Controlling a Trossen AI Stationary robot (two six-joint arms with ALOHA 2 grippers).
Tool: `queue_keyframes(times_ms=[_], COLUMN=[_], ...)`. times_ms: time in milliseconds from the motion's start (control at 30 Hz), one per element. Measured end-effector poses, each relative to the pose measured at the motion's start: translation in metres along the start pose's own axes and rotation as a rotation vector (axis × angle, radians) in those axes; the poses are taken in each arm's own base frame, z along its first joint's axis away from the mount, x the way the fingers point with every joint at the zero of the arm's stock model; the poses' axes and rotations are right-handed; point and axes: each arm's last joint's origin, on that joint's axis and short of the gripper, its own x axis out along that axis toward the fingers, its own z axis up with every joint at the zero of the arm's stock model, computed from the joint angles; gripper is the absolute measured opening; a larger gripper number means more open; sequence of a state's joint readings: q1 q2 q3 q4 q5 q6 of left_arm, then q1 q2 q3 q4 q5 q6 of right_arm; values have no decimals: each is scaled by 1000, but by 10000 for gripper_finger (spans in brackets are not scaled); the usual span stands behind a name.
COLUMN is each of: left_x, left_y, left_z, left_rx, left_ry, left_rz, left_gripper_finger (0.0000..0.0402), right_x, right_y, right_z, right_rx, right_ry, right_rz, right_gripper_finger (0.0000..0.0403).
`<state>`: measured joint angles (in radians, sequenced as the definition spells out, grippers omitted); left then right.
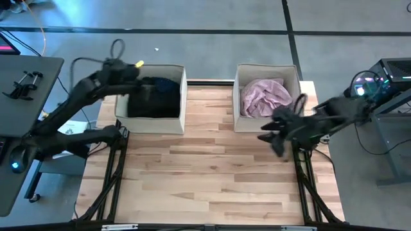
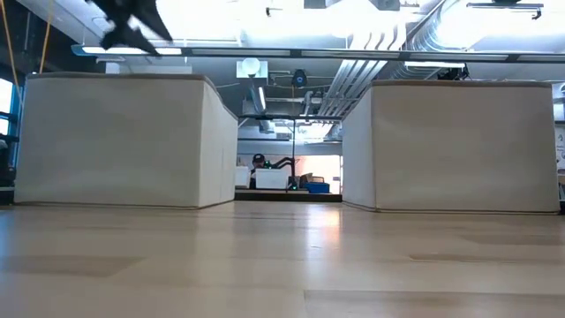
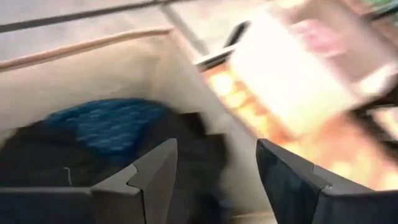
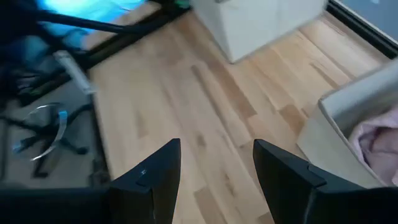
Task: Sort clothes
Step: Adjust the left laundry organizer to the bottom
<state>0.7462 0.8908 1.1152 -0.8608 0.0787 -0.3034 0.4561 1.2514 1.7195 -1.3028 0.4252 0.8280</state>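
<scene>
Sorting looks about finished: the dark clothes (image 1: 154, 95) lie in the left box (image 1: 182, 96), the pale pink shirt (image 1: 264, 96) in the right box (image 1: 237, 96). Left gripper (image 1: 136, 65) over its box and right gripper (image 1: 271, 138) beside its own both spread, grasping nothing; no clothes show on the table (image 1: 205, 179)

Robotics lab: exposed ceiling ducts (image 2: 424, 40)

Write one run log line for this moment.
left claw: open, over left box | right claw: open, empty | pink shirt: in right box
</scene>
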Motion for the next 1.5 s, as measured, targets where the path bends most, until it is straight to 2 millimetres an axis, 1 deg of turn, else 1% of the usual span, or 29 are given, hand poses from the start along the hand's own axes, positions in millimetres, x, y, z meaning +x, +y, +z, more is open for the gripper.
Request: queue_keyframes(times_ms=[67, 167, 267, 333, 433, 500, 567, 633, 700, 767, 833, 900, 967, 1033, 1133, 1200, 1267, 1333, 1400, 1500], left_x=[-21, -46, -67, -79, -92, -99, -104, -107, -108, -107, -103, -99, -94, -89, -82, -80, -79, -80, -81, -83], left_y=[-5, -10, -12, -13, -12, -11, -10, -9, -8, -7, -7, -7, -7, -8, -9, -9, -10, -10, -11, -11], left_z=[-6, -15, -24, -29, -34, -37, -39, -41, -44, -46, -47, -48, -49, -49, -48, -47, -46, -44, -43, -43], left_rx=[-12, -17, -17, -26, -48, -65, -80, -82, -94, -102, -103, -105, -107, -107, -129, -138, -142, -155, -171, -177], left_ry=[-49, -106, -159, -187, -224, -241, -252, -260, -261, -261, -255, -253, -241, -246, -267, -286, -292, -309, -320, -331], left_rz=[-77, -177, -248, -292, -345, -370, -388, -397, -404, -405, -403, -402, -395, -397, -414, -426, -431, -444, -455, -464], left_gripper_finger=[208, 208, 209, 209, 209, 209, 209, 209, 209, 209, 209, 209, 209, 209, 209, 209, 209, 209, 209, 209], right_x=[-18, -43, -63, -74, -88, -89, -83, -72, -56, -36, -13, 11, 33, 52, 71, 73, 67, 60, 54, 48], right_y=[-7, -18, -24, -31, -45, -54, -64, -75, -81, -78, -65, -52, -45, -49, -63, -73, -85, -97, -109, -124], right_z=[-3, -9, -18, -24, -28, -34, -44, -59, -75, -90, -102, -114, -126, -135, -142, -142, -140, -141, -146, -155], right_rx=[-20, -13, 14, 40, 60, 69, 94, 136, 197, 253, 249, 134, -40, -157, -240, -301, -332, -335, -338, -303], right_ry=[-16, -38, 29, 61, 30, -13, -35, -34, -54, -124, -256, -444, -658, -788, -897, -967, -1043, -1095, -1101, -1065], right_rz=[60, 145, 285, 325, 345, 342, 362, 394, 457, 569, 716, 825, 838, 747, 602, 554, 539, 569, 614, 641], right_gripper_finger=[180, 157, 125, 100, 58, 28, 8, 7, 8, 2, 2, 4, 2, 1, 0, 0, 0, 0, 0, 0])
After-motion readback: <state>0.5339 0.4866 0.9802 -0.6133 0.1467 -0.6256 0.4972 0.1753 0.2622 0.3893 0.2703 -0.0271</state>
